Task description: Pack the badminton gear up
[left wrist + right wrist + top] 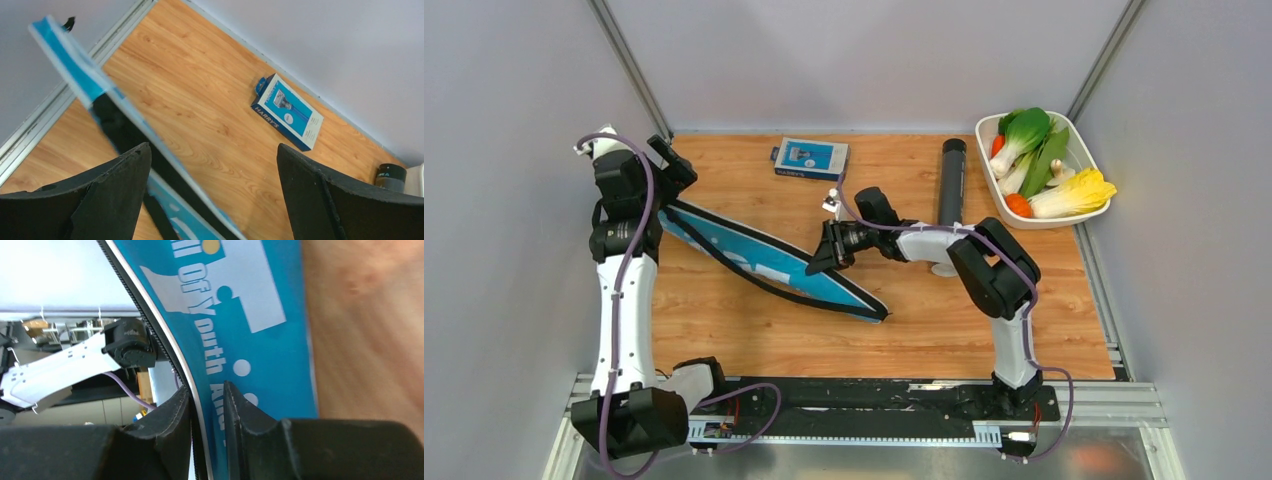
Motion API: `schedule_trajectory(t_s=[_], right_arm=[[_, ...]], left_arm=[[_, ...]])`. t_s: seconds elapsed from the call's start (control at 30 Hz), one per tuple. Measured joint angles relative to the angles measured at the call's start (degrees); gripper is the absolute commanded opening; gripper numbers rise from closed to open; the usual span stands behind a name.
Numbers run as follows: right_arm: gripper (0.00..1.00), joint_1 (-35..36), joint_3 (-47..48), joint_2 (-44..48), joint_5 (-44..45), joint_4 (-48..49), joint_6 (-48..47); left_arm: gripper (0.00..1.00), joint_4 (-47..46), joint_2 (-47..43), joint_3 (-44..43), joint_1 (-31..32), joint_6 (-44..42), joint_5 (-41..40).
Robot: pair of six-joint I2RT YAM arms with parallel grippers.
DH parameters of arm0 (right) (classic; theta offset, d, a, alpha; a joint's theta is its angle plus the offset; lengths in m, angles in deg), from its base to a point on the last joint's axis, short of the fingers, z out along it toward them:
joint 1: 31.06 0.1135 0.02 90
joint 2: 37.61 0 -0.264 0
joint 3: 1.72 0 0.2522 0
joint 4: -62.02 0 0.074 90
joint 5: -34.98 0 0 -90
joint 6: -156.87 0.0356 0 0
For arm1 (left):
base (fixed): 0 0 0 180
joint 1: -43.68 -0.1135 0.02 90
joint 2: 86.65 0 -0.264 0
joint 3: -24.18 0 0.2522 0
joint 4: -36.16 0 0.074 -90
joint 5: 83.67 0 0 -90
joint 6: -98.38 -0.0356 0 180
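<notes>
The blue racket cover (764,262) with black edging is held up slantwise over the wooden table, from the back left toward the middle. My left gripper (667,190) hovers over its wide left end, open wide; in the left wrist view the cover (75,75) runs past the left finger and nothing is gripped between the jaws (212,150). My right gripper (819,262) is at the cover's far edge, near its narrow end. Its fingers (206,389) are opening around the zipped rim of the cover (260,340). A long black tube (951,180) lies at the back right.
A small blue box (811,158) lies at the back centre, also in the left wrist view (287,112). A white tray (1084,148) of vegetables stands in the back right corner. Grey walls close in the table on three sides.
</notes>
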Motion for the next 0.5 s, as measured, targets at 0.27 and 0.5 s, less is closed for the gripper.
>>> schedule_trajectory(t_s=[0.27,0.5], right_arm=[[0.39,-8.2,5.9,-8.9,-1.0,-1.1,1.6],[0.31,-9.2,13.0,-14.4,3.0,-12.2,-5.4]], left_arm=[[1.0,-4.3,3.3,7.5,0.0,1.1,0.7],[1.0,-4.8,8.2,8.1,0.0,2.0,1.8]])
